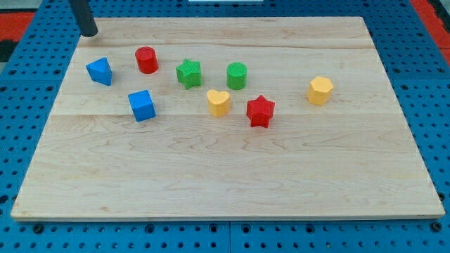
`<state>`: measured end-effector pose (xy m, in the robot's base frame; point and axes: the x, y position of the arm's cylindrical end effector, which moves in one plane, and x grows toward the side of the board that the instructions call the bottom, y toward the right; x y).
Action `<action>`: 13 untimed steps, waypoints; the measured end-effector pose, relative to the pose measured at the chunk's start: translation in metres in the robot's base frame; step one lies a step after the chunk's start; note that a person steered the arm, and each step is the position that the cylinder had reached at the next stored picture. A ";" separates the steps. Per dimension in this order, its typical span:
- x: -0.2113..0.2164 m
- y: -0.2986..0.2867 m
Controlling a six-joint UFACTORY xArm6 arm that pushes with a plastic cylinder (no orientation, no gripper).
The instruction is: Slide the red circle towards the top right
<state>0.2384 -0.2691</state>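
Note:
The red circle (146,60) stands on the wooden board (225,176) in the upper left part. My tip (89,32) is at the board's top left corner, up and to the left of the red circle and well apart from it. A blue block (100,71) lies just left of the red circle. A green star (188,73) lies just to its right.
A green circle (237,76), a yellow heart (218,102) and a red star (260,111) sit near the middle. A blue cube (142,105) is below the red circle. A yellow hexagon (320,91) is at the right.

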 end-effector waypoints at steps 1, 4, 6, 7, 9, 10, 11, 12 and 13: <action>0.014 0.004; 0.066 0.100; 0.100 0.132; 0.120 0.168; 0.106 0.147; 0.107 0.118; 0.083 0.134; 0.063 0.177; 0.043 0.201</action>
<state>0.2812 -0.0678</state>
